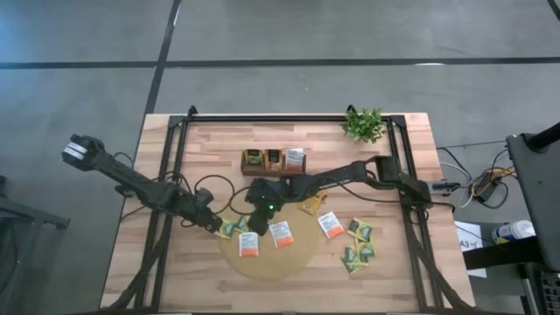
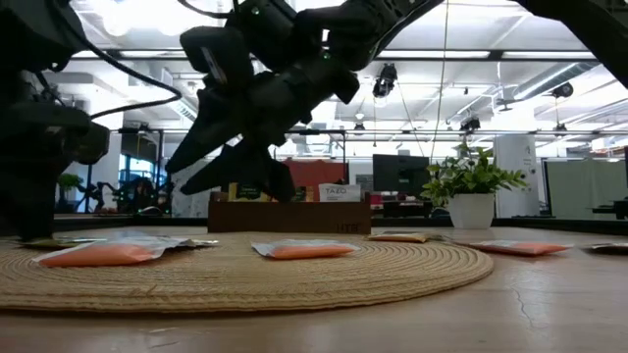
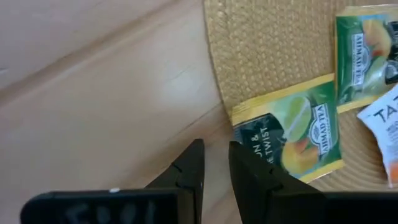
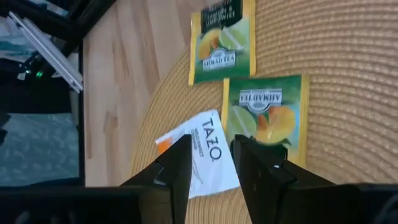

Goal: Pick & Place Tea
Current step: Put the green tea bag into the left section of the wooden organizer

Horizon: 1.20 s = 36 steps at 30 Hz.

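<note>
Several small tea sachets lie on and around the round tan mat. My right gripper hovers open over the mat's left part, with a white-and-orange sachet lying below and between its fingers. Two green-yellow sachets lie flat just beyond it. My left gripper stands at the mat's left edge, fingers a narrow gap apart with only bare wood between them. One finger stands in front of the corner of a green-yellow sachet. My left gripper has one finger over the near corner of the green-yellow sachet, which lies flat half on the mat. Whether that finger touches the sachet, I cannot tell. Nothing is between the fingers.
A dark brown tray holding sachets stands behind the mat, and a small green plant at the far right. More sachets lie right of the mat. The two arms meet closely over the mat's left part.
</note>
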Tool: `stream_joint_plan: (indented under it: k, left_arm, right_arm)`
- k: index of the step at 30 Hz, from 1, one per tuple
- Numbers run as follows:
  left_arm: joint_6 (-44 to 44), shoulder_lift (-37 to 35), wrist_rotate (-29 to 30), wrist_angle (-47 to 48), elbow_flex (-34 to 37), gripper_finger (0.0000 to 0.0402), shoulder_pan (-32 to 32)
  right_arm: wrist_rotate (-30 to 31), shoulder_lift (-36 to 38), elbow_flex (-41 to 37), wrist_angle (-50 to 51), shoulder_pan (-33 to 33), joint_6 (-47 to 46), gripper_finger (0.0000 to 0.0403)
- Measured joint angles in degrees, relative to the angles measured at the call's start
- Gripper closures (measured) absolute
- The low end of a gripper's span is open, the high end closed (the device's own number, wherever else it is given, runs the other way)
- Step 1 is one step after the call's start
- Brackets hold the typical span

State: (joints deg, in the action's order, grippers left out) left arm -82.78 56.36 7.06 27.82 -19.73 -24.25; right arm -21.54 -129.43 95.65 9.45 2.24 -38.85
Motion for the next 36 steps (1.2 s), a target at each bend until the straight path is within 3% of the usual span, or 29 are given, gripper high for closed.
stream_joint_plan:
  k: [14,21,26,30,36]
  left_arm:
    - [0.34,2.45,0.25,-15.75,0.34,0.0333,-0.02]
    - [1.63,1.87,1.4,-10.74,-0.8,0.0333,-1.66]
    - [1.51,2.44,1.57,-8.02,-1.67,0.0333,-4.48]
    - [2.63,4.89,1.95,-9.18,-1.59,0.0333,-5.84]
    - [6.38,12.0,5.38,-20.05,-1.58,0.0333,-5.86]
  right_arm:
    - [-1.25,0.0,-0.1,-0.85,-0.64,-0.42,0.029]
    - [-0.45,0.0,-0.28,-0.32,-0.83,-0.92,0.0291]
    - [5.79,0.0,-0.58,2.15,-0.7,2.72,0.0291]
    - [6.52,0.0,-1.48,2.19,-0.77,6.18,0.0291]
    - [6.51,0.0,-3.97,2.35,-0.73,6.52,0.0291]
